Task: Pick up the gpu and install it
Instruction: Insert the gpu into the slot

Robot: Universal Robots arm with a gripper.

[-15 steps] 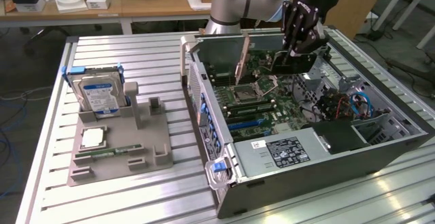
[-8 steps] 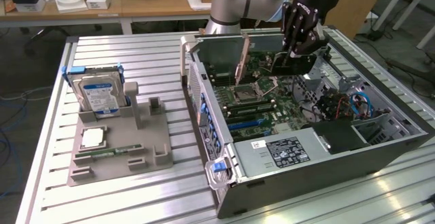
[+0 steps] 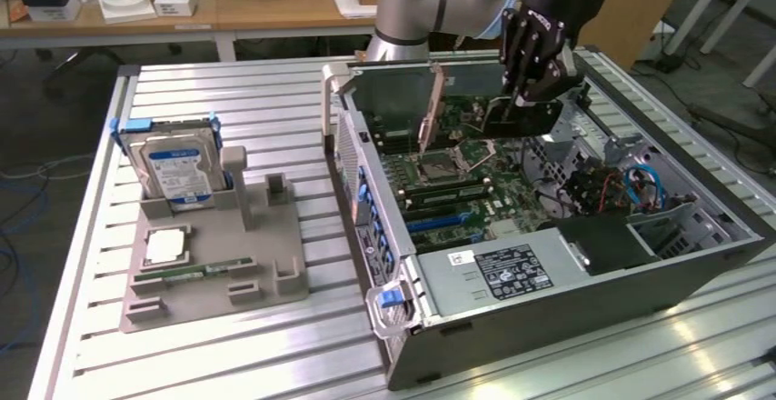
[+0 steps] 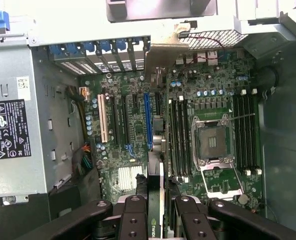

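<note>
The gpu [image 3: 524, 120], a thin black card, hangs on edge inside the open computer case [image 3: 679, 264], just above the motherboard [image 3: 455, 159]. My gripper [image 3: 532, 98] is shut on its upper edge. In the wrist view the gpu [image 4: 155, 222] runs edge-on away from the camera between the two black fingers [image 4: 135, 207] of the gripper [image 4: 160, 202]. Its silvery end bracket [image 4: 163, 50] is still short of the rear slot openings. The card lines up between the blue slot [image 4: 148, 120] and the memory slots [image 4: 180, 135].
A grey fixture [image 3: 261, 264] on the exterior view's left holds a blue-labelled hard drive [image 3: 177, 171], a processor chip [image 3: 166, 245] and a green memory stick [image 3: 194, 274]. Inside the case sit the power supply [image 3: 497, 268], the CPU socket [image 4: 211, 142] and cables [image 3: 619, 186].
</note>
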